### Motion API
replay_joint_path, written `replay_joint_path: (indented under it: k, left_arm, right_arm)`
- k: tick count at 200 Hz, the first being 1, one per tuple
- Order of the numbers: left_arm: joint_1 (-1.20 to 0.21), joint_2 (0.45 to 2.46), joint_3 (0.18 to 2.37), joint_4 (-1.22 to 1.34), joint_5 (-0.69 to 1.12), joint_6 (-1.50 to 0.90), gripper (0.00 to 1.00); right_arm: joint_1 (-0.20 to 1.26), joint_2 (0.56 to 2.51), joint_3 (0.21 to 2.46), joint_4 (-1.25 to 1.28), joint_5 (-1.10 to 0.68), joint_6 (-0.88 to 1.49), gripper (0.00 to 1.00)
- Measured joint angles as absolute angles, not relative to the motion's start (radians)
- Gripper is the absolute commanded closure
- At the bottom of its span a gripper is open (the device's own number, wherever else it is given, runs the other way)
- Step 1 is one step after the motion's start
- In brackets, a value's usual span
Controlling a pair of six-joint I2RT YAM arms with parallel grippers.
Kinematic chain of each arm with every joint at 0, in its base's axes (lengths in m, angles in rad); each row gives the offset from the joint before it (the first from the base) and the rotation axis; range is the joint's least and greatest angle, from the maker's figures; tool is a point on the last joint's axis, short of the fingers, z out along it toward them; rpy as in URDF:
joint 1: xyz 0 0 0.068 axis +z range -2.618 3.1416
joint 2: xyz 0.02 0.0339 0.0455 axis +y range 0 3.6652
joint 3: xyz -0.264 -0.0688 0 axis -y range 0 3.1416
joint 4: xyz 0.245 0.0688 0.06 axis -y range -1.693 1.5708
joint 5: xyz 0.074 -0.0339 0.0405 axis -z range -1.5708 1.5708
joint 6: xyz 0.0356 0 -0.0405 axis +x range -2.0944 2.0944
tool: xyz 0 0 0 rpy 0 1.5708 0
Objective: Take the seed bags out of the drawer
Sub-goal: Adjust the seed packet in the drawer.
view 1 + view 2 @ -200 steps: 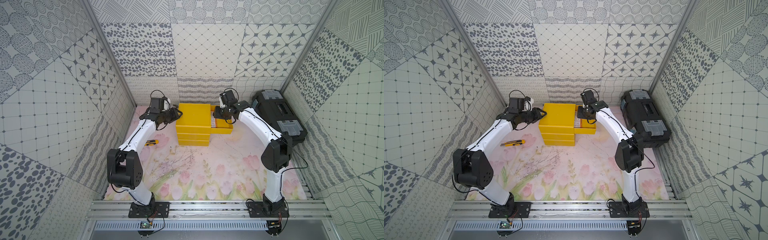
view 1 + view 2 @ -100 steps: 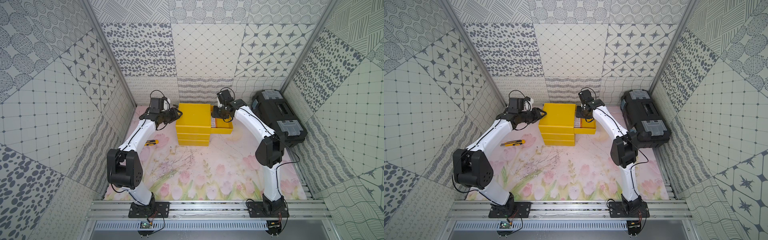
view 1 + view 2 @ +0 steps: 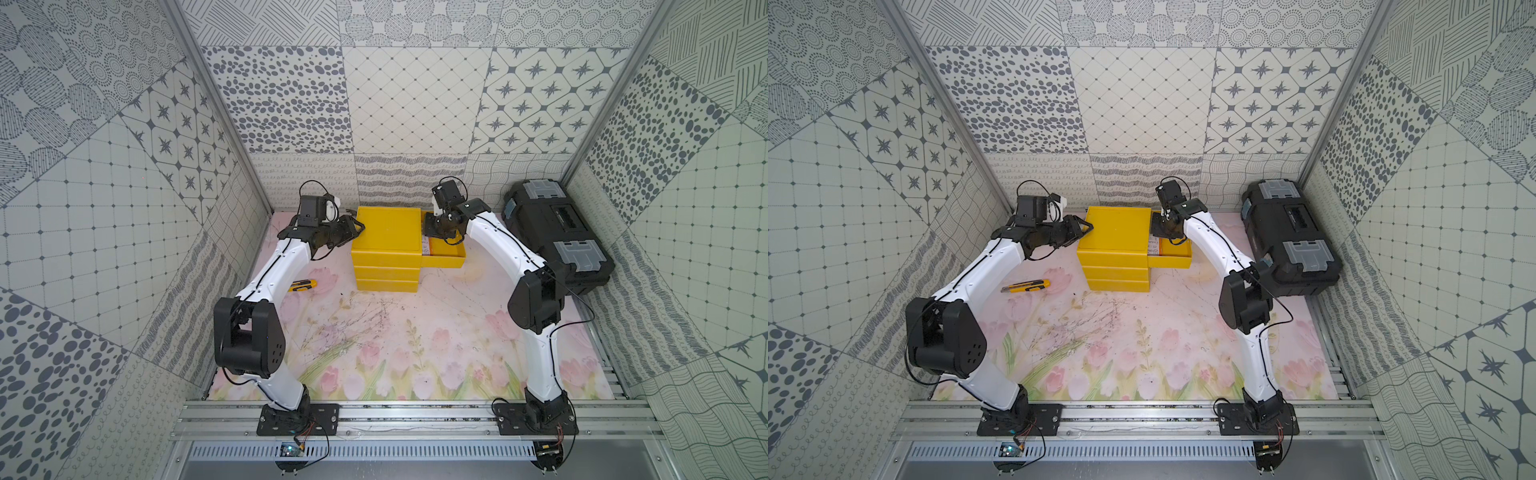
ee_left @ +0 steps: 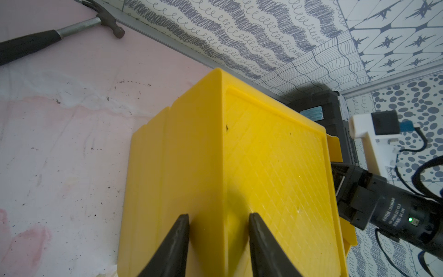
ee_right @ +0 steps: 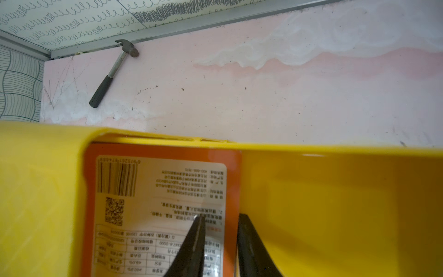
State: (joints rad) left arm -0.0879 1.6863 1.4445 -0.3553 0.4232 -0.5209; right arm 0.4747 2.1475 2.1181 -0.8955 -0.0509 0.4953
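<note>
Patterned grey-and-white tiled walls box in your floral pink mat (image 3: 374,332). At its far centre stands the boxy bright-yellow plastic cabinet (image 3: 386,232); its shallow yellow top drawer (image 3: 446,261) is pulled out to the right. Inside, close to the cabinet, lies a flat glossy orange seed bag (image 5: 163,191), white printed label up. Your right gripper (image 5: 220,217) is down in the drawer, jaws narrow, astride the bag's right edge; you cannot tell whether they pinch it. Your left gripper (image 4: 218,214) straddles the cabinet's upper left edge, its gap narrow, clamping unclear. A black toolbox with grey latches (image 3: 557,232) sits far right, a yellow-black utility knife (image 3: 303,285) left of the cabinet, and a steel hammer (image 5: 112,74) by the far wall.
</note>
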Motion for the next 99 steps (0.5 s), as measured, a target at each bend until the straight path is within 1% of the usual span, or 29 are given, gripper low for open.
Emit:
replay_joint_path:
  k: [13,40,99]
  left_arm:
    - [-0.085,1.687,1.444,-0.355,0.428,-0.521,0.58]
    - [-0.084,1.687,1.444,-0.355,0.434,-0.521,0.58]
    - [-0.083,1.687,1.444,-0.356,0.437,-0.521,0.58]
  right_arm:
    - [0.471,2.148,2.116,-0.887,-0.055,0.504,0.89]
    - [0.466,2.140,2.096,-0.868,-0.062,0.519,1.00]
    - [0.458,2.053,2.046,-0.844,-0.059,0.519,1.00]
